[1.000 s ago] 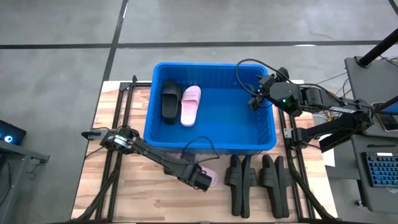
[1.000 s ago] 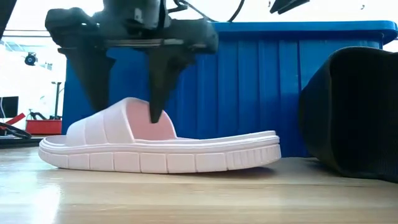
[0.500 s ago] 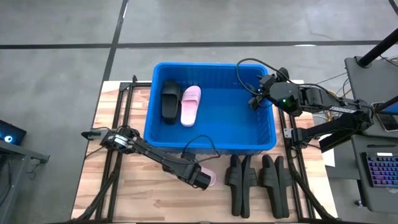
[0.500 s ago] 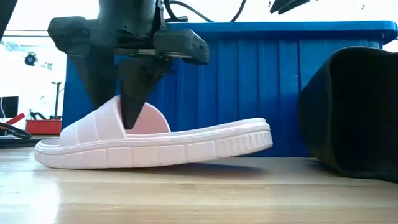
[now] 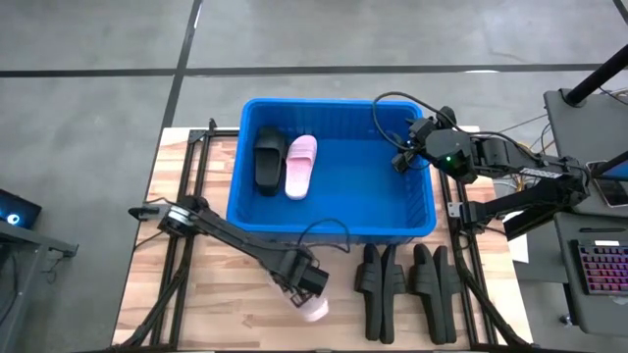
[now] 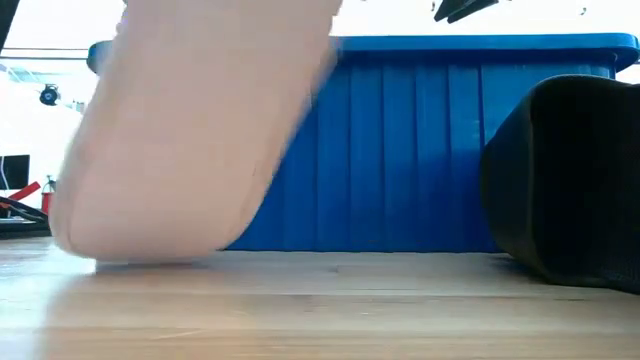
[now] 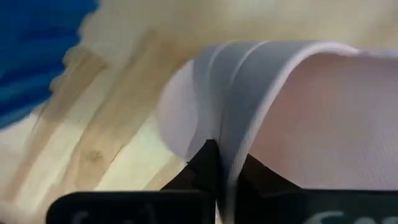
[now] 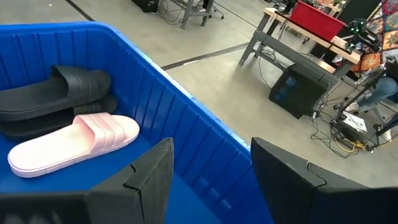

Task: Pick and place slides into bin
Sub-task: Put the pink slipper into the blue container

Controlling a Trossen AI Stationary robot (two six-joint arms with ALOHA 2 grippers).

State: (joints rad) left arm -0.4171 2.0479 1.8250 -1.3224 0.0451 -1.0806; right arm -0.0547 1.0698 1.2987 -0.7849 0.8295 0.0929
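Gripping the wide strap of the pale pink rubber slide [image 7: 273, 106], the left gripper [image 5: 310, 282] is clamped shut on it just near of the deep bright blue plastic bin [image 5: 420, 224]. To do well, lift high enough to clear the rim before swinging over. The slide appears tipped up, though blur hides its sole. The right gripper [image 8: 208, 171] waits, fingers apart, over the bin's far right corner.

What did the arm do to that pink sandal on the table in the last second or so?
The left gripper closed on the strap of the pink sandal and tipped it up off the wooden table, swinging it toward the table's front edge. The right gripper stayed open over the blue bin's corner. The black and pink sandals inside the bin and the black ones on the table did not move.
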